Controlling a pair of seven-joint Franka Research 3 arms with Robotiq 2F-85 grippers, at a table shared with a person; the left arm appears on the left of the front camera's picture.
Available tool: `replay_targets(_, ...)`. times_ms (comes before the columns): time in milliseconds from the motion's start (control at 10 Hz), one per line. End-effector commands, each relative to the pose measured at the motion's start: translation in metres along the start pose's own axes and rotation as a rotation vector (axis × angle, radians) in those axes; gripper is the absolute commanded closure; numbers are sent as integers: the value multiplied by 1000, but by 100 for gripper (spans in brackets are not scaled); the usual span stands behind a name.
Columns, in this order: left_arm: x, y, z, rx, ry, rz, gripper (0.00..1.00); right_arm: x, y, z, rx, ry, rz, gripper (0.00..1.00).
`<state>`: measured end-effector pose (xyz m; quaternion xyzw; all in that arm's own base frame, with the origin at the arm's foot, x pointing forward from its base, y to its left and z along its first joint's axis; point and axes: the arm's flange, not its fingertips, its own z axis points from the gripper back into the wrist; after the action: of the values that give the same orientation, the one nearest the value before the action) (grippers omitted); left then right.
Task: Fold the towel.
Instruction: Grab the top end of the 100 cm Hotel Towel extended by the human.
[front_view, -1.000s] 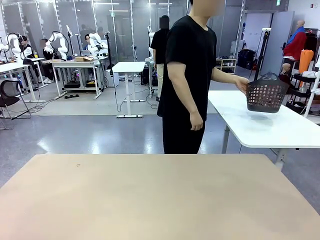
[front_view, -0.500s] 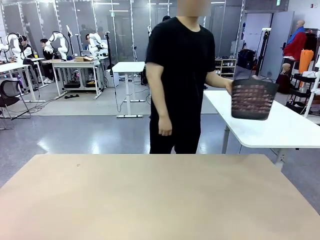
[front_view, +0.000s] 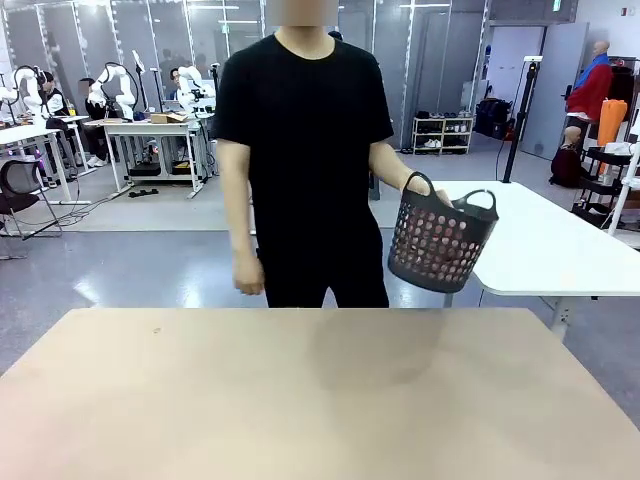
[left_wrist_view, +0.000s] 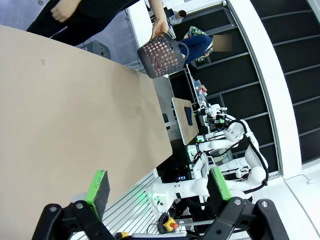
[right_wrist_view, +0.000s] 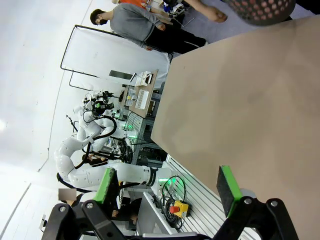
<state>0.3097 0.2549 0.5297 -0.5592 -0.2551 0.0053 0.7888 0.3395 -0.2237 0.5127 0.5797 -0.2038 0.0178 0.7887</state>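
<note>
At the far side of the tan surface (front_view: 300, 400), a person (front_view: 300, 140) in a black T-shirt, gripping the rim of a dark perforated basket (front_view: 462, 212) in a raised hand (front_view: 418, 188). Hangs tilted in the air above the surface's far right edge, touching nothing below. Through the holes, pale pink patches of what looks like the towel (front_view: 436, 243) inside. Down at the side, loosely curled, the person's other hand (front_view: 247, 276). In the left wrist view, the left robot hand (left_wrist_view: 158, 185), jaws wide apart, green pads gripping nothing, the surface stretching away beyond. In the right wrist view, the right robot hand (right_wrist_view: 166, 184), likewise spread open and empty, with the basket at the picture's top edge.
</note>
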Motion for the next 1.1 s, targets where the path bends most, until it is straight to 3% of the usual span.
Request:
replay_targets(0, -2, 0, 0, -19, -2, -4, 0, 0, 0, 1, 7, -1, 5, 0)
replay_targets(1000, -2, 0, 0, -19, -2, -4, 0, 0, 0, 1, 7, -1, 5, 0)
